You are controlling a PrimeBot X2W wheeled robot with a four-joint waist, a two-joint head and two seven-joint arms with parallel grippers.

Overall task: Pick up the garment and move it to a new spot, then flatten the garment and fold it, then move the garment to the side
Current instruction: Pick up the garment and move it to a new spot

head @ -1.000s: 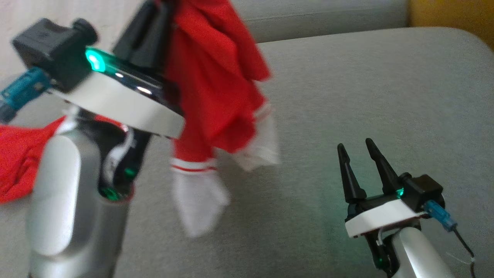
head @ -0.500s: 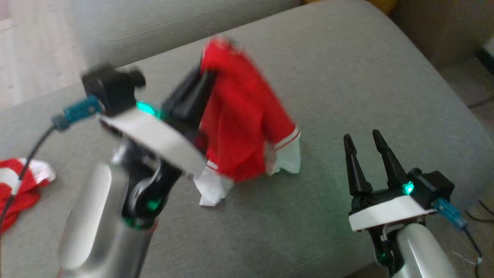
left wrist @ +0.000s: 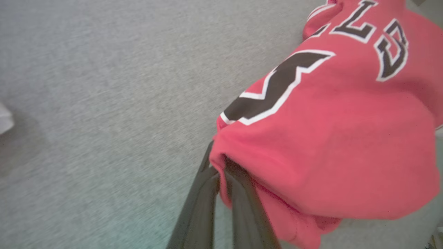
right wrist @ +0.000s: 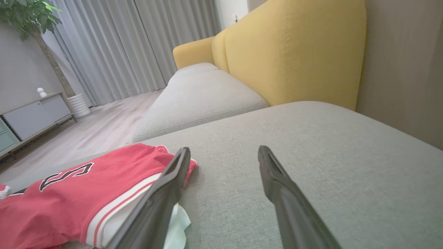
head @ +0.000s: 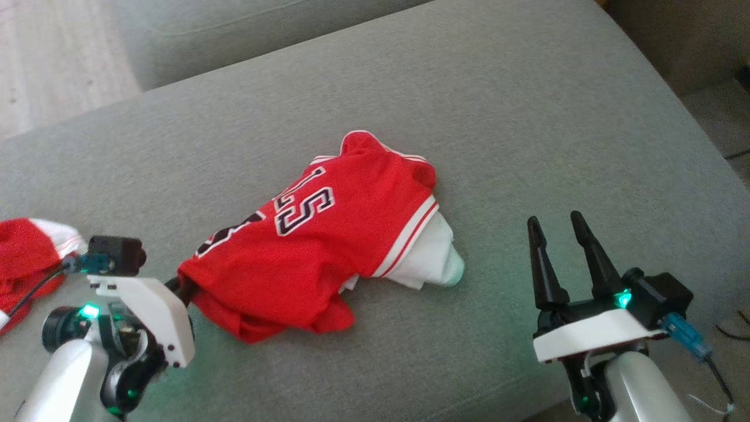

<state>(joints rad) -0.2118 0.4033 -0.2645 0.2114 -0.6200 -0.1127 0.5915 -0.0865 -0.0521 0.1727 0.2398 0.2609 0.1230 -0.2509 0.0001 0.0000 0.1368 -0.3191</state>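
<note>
The garment (head: pixel 316 240) is a red jersey with black letters edged in white and white trim, lying crumpled on the grey sofa cushion (head: pixel 527 129). My left gripper (head: pixel 179 284) is shut on the garment's near-left edge; in the left wrist view its two dark fingers (left wrist: pixel 207 204) pinch a red fold of the garment (left wrist: pixel 328 138). My right gripper (head: pixel 555 225) stands open to the right of the garment, nothing between its fingers. In the right wrist view the open right gripper (right wrist: pixel 223 155) is above the cushion, and the garment (right wrist: pixel 86 193) lies to its left.
Another red and white cloth (head: pixel 26 258) lies at the cushion's left edge. A yellow sofa back (right wrist: pixel 287 52) and a second grey cushion (right wrist: pixel 200 93) stand beyond. The cushion's front edge (head: pixel 469 404) and right edge (head: pixel 712 176) drop to the floor.
The left arm has come down and the garment, hanging from it a second ago, now lies on the cushion. The head camera has shifted. The right gripper has stayed open.
</note>
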